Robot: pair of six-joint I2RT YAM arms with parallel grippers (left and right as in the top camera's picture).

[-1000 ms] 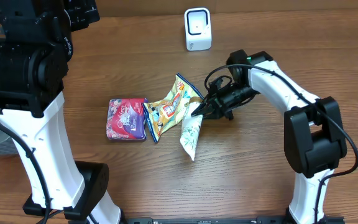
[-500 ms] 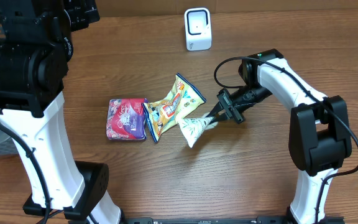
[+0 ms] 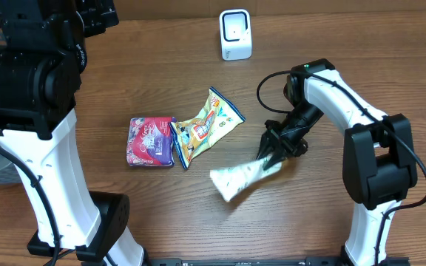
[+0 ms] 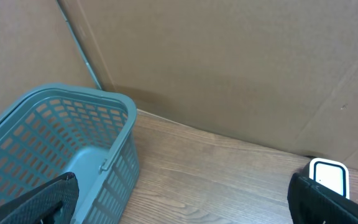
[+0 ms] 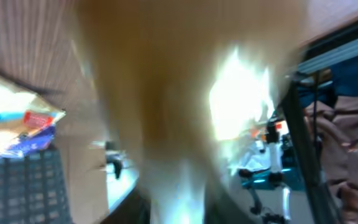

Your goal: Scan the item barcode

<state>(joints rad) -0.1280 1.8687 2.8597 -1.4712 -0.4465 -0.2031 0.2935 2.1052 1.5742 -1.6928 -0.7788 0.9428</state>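
Print on the snack packets [image 3: 207,125] is too small to read.

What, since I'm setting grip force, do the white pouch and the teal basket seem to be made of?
White pouch: looks like thin, flexible plastic film with a slight gloss. It is creased and bends along its length, though it is blurred here, so the finish is uncertain. Teal basket: apparently rigid moulded plastic with a matte finish, judging by the even lattice of slots and the smooth, rounded rim.
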